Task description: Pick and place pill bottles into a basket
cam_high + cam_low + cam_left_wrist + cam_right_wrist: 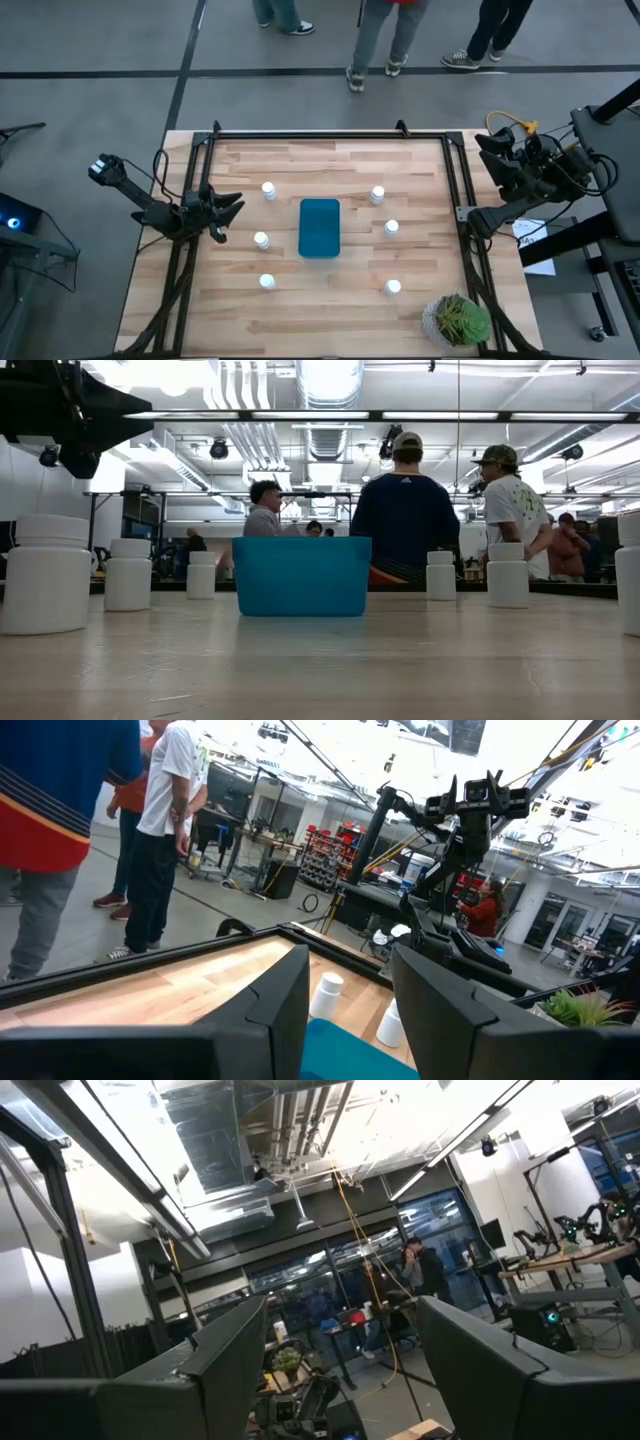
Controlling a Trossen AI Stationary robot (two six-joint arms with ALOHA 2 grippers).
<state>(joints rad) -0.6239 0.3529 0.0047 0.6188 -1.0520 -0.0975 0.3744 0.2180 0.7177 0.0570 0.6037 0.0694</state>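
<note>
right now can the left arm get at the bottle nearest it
Probably yes. The left gripper hovers at the table's left edge with its fingers apart and empty, and nothing stands between it and the nearest pill bottle, which sits clear of the basket.

The high view is looking straight down over the whole table [330, 300]. The low one is sitting right at tabletop level, facing the room. Both are catching the basket [320, 228] mid-table. The left wrist cam is looking across the table; the right one is aiming up at the ceiling.

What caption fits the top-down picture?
Six pill bottles ring the teal basket; both arms wait at the table's sides.
</note>
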